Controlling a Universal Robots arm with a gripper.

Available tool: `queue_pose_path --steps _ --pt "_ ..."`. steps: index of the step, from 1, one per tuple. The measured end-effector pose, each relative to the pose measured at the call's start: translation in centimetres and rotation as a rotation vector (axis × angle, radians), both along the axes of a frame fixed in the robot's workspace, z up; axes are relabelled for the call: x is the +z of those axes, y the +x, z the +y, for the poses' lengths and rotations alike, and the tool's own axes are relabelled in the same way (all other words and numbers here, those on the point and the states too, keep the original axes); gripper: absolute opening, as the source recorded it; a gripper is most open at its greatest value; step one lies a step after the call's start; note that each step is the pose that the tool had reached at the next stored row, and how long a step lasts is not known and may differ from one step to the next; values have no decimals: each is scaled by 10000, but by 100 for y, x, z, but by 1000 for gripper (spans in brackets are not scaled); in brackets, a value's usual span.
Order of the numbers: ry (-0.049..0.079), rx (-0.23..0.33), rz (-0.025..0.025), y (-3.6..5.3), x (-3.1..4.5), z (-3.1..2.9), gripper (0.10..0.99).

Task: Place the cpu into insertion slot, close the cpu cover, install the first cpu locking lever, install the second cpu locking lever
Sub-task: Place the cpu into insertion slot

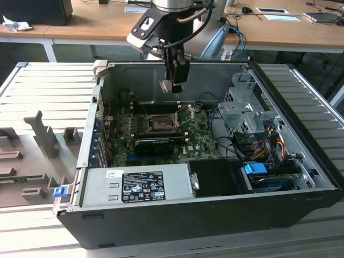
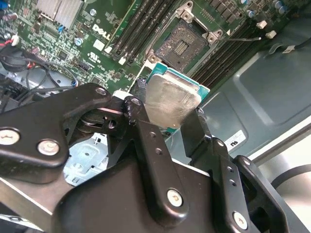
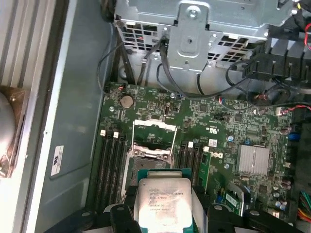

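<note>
Between the fingers of the gripper (image 2: 167,110) the cpu (image 3: 163,206) sits clamped, the bare slot (image 2: 182,46) below. The first wrist view shows the cpu's print, too small to read.

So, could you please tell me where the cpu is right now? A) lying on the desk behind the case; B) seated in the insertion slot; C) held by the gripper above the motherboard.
C: the gripper clamps the cpu in the air, and the insertion slot lies bare.
</note>
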State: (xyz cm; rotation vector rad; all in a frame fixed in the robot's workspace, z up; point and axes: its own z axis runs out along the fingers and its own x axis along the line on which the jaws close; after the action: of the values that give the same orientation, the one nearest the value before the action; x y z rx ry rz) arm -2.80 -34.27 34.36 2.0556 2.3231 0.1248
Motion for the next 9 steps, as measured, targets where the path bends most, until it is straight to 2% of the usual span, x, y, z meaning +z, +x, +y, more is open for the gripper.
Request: queue_pose_path --steps 4,9 --pt "0 -349 0 0 -15 0 529" --pt "-1 -491 2 0 -41 0 529"
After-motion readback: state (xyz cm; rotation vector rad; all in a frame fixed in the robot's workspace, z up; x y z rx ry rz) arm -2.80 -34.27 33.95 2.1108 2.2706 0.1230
